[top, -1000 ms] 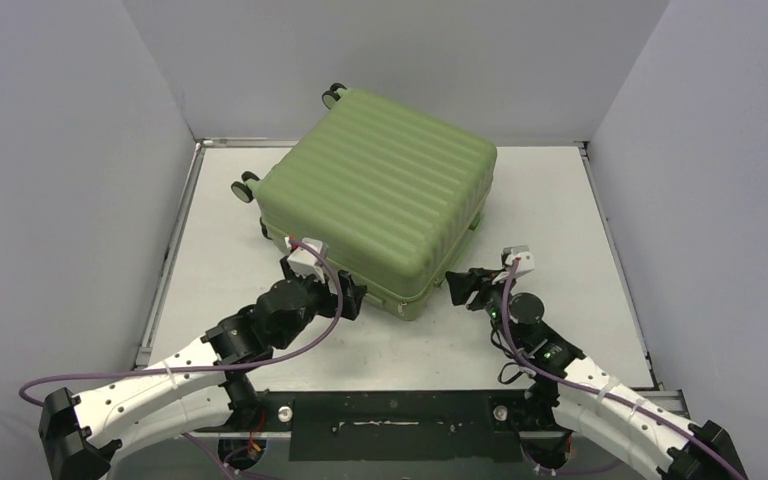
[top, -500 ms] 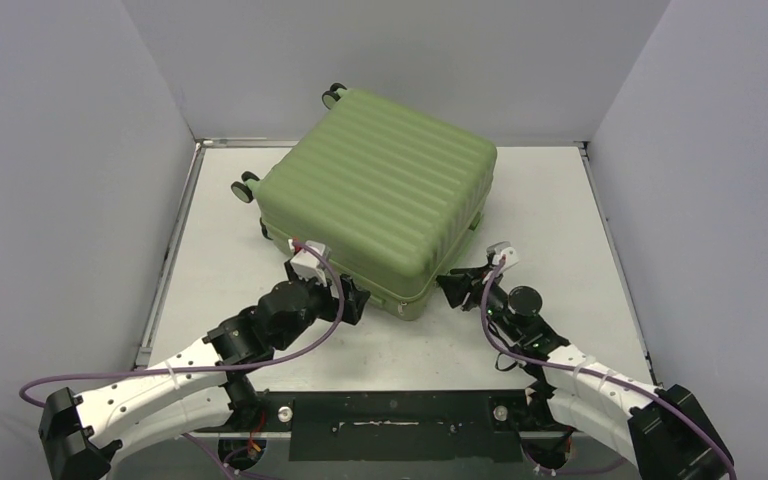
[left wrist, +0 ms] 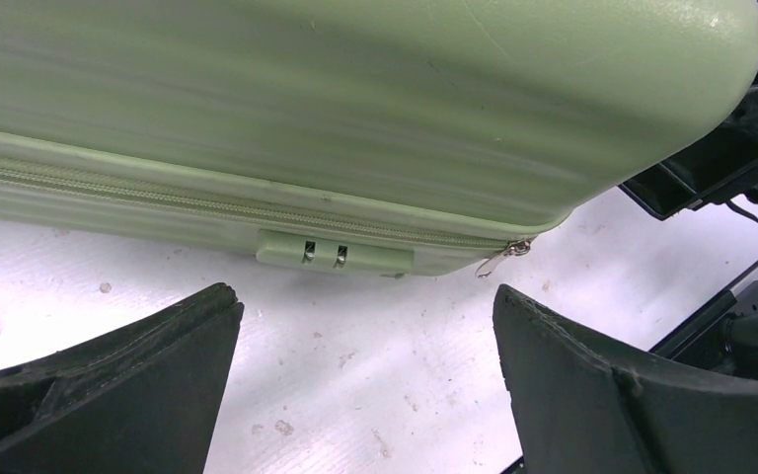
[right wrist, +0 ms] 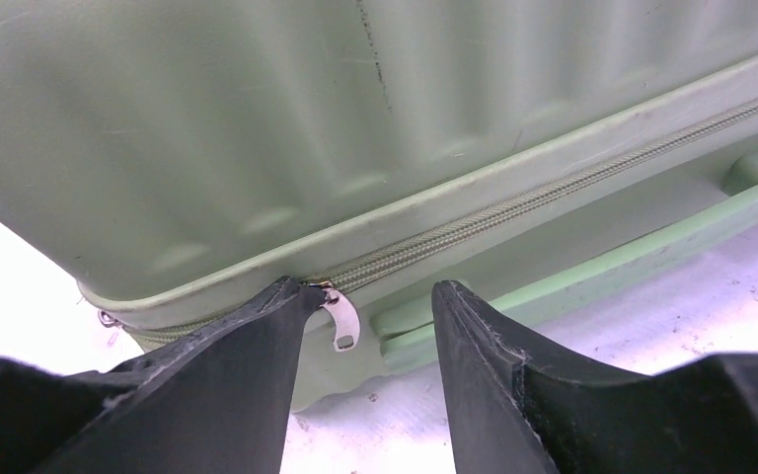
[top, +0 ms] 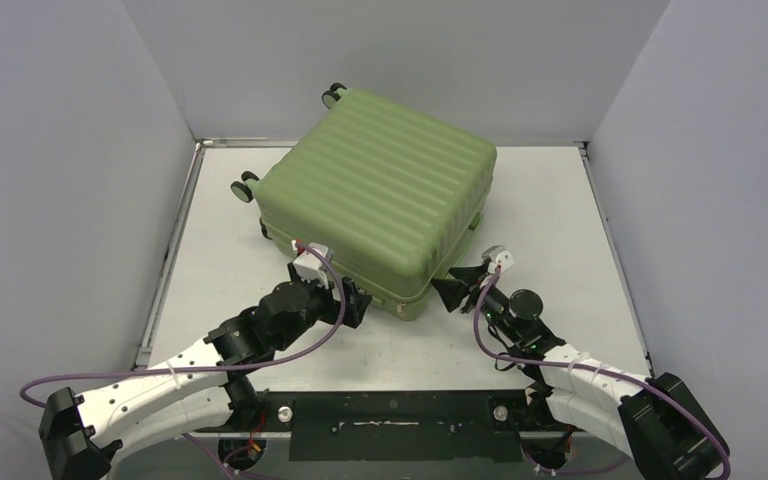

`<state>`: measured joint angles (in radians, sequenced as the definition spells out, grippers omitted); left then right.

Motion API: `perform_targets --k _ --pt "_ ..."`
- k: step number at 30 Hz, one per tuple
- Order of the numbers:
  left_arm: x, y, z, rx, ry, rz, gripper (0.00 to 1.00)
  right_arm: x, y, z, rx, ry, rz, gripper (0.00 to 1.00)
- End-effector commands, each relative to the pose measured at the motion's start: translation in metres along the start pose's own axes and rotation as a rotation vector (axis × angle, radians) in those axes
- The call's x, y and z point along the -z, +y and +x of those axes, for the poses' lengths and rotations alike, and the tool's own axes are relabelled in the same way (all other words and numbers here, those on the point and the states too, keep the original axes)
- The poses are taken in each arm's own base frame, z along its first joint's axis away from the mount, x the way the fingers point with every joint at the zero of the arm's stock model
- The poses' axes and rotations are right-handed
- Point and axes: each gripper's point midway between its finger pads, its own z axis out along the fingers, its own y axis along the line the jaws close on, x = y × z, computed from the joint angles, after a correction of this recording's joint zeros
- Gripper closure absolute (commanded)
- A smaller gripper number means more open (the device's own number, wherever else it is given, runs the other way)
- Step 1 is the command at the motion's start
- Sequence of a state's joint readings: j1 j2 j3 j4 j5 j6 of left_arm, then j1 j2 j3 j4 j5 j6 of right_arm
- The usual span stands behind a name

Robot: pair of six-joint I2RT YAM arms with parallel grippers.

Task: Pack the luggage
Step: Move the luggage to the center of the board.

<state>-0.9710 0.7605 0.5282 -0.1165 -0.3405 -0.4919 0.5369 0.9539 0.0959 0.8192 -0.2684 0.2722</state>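
**Closed case, both grippers at its near edge**

We note the luggage (top: pixel 385 195) lying flat mid-table, turned at a slant. The left gripper (top: pixel 352 300) sits just beside its near corner, fingers spread wide and empty, facing the combination lock (left wrist: pixel 324 254). The right gripper (top: pixel 452 290) is at the near right side, partly spread, with a metal zipper pull (right wrist: pixel 341 321) in the gap touching one finger. White table (top: pixel 550 200), grey walls (top: pixel 70 150). Shell light green, ribbed; black wheels (top: pixel 245 187) far left

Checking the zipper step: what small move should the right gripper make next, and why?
Probably close the right gripper on the zipper pull. The tab hangs between its open jaws, close to one of them, at the corner of the luggage, and is not yet pinched.
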Motion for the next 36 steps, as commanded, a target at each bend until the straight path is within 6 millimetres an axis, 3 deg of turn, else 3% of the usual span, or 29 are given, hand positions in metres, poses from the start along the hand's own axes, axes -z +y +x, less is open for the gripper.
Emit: perform_targets --k 1,4,10,15,22,29,32,36 --pt "-0.001 -0.012 -0.017 0.017 -0.046 0.049 0.03 0.001 0.015 0.009 0.023 0.030 -0.089 0.50" --pt "-0.001 -0.014 -0.016 0.021 -0.044 0.056 0.03 -0.001 0.018 0.015 0.017 0.056 -0.113 0.53" --pt "0.000 -0.014 -0.017 0.027 -0.048 0.059 0.03 0.000 0.030 0.021 0.005 0.070 -0.167 0.69" --pt "0.000 -0.014 -0.018 0.026 -0.050 0.055 0.03 -0.003 0.043 0.018 0.064 0.055 -0.200 0.70" --pt "-0.003 -0.014 -0.016 0.033 -0.043 0.057 0.03 -0.002 0.066 0.030 0.130 0.101 -0.254 0.74" --pt "-0.007 -0.014 -0.008 0.035 -0.023 0.056 0.03 0.000 0.082 0.033 0.171 0.110 -0.281 0.74" --pt "-0.008 -0.015 -0.005 0.037 -0.013 0.060 0.03 0.000 0.075 0.030 0.165 0.101 -0.226 0.72" --pt "-0.008 -0.019 0.001 0.047 0.001 0.089 0.04 0.007 0.058 0.020 0.121 0.054 -0.120 0.61"
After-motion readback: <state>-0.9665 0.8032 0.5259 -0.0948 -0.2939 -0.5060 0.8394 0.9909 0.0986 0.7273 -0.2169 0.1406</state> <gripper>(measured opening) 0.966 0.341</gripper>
